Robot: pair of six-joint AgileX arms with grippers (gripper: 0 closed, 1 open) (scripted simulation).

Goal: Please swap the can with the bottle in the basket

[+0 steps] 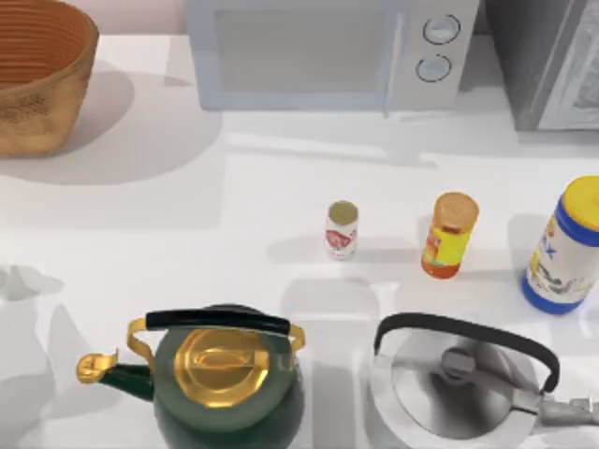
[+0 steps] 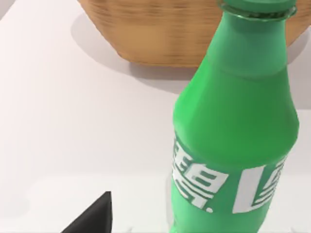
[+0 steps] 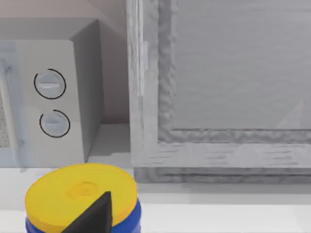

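Beside left hand (image 2: pixel 92 218), perhaps held: bottle (image 2: pixel 233 131).

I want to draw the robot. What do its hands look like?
Little of them shows. In the left wrist view, one fingertip of the left gripper is a plain black pointed wedge. In the right wrist view, the right gripper's fingertip looks the same: dark, flat-sided, tapering. No cables or markings are visible.
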